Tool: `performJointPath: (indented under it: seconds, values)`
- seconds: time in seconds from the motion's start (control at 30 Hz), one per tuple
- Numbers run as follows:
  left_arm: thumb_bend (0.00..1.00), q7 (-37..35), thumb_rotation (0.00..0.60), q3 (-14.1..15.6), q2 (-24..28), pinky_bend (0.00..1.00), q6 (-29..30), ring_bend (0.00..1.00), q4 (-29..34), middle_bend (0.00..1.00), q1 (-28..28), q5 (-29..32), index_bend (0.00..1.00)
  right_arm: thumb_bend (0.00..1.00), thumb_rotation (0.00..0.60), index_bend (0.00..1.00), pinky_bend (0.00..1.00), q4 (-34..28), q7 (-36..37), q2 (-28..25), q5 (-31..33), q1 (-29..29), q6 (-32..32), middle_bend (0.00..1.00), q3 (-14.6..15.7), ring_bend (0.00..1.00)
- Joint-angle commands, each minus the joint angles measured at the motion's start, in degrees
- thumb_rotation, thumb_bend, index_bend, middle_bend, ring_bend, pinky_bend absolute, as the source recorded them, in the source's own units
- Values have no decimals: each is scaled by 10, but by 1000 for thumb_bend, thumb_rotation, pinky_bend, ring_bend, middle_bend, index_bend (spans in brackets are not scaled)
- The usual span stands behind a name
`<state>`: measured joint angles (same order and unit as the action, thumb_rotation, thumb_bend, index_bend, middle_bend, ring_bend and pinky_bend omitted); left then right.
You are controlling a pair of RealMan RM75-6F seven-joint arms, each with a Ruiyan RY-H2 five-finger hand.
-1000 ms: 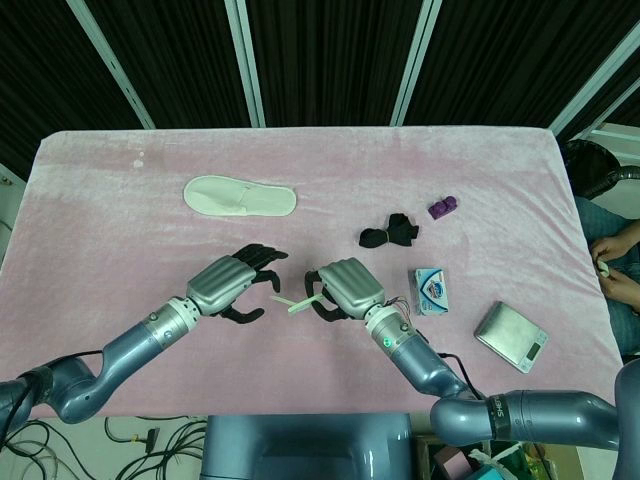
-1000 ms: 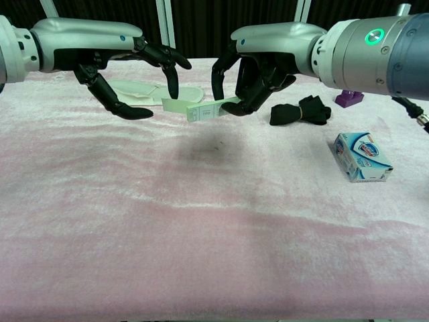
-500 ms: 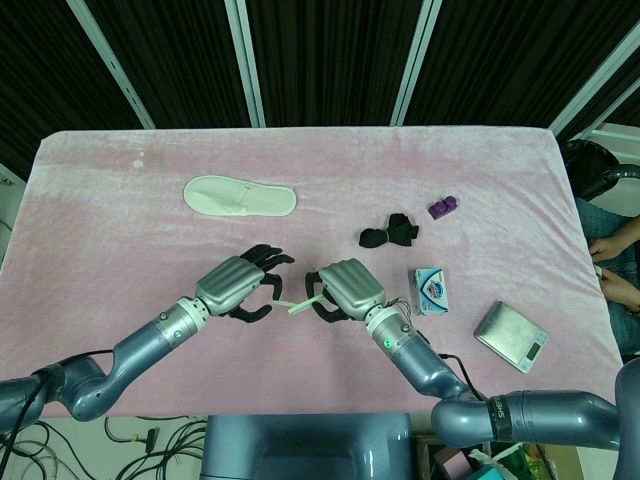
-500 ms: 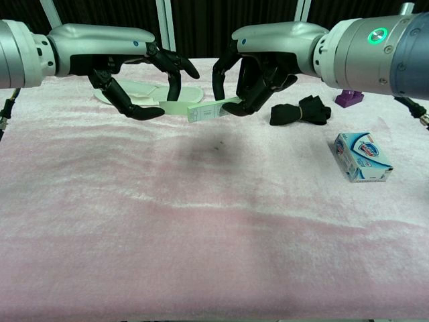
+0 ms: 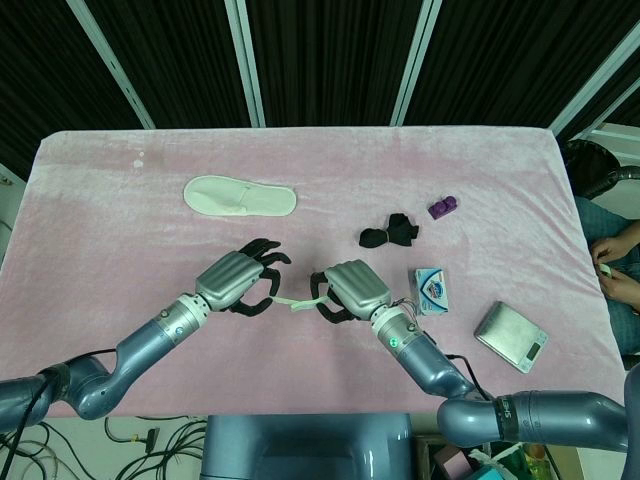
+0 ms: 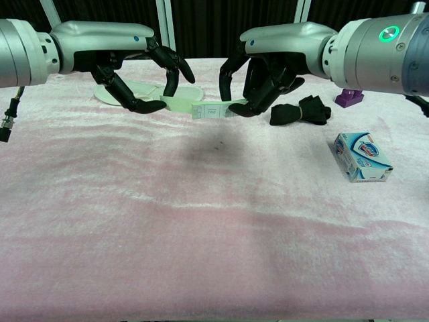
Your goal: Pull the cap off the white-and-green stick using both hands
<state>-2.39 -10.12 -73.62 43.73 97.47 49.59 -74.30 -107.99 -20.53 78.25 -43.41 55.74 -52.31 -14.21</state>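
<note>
Above the pink table point(image 6: 201, 221), my right hand point(image 6: 265, 70) grips the white-and-green stick point(image 6: 213, 110) level; my left hand point(image 6: 137, 74) closes around its pale cap point(image 6: 177, 104). Light, rigid, likely slick: grasp each end firmly.

Table point(image 5: 120, 230) covered in pink plush cloth point(image 6: 201, 235). Behind it, dark panels point(image 5: 320, 60) divided by white slanted bars point(image 5: 245, 60). Cables point(image 5: 150, 435) on floor.

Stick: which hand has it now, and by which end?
Right hand holds the stick by its white labelled end; left hand closes around the green cap end, contact unclear.
</note>
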Motion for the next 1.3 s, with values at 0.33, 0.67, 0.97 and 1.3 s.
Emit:
performJointPath:
  seconds: [0.33, 0.67, 0.97, 1.3]
  values:
    - [483, -1, 600, 48, 46, 0, 43, 0, 1, 186, -52, -32, 629, 431, 600, 604, 1000, 29, 20, -11, 3, -14, 6, 958, 18, 911]
    - [482, -46, 600, 77, 31, 0, 67, 0, -59, 173, -87, -54, 614, 435, 600, 604, 1000, 58, 33, 21, -23, -27, 7, 958, 41, 911]
    - [481, -88, 600, 86, -42, 0, 46, 0, -162, 159, -93, -45, 585, 435, 600, 604, 1000, 129, 10, 112, -29, -30, -17, 957, 69, 910]
    - [469, -103, 600, 90, -104, 0, 17, 0, -255, 150, -89, -39, 560, 432, 600, 604, 1000, 196, -9, 182, -29, -35, -25, 957, 80, 910]
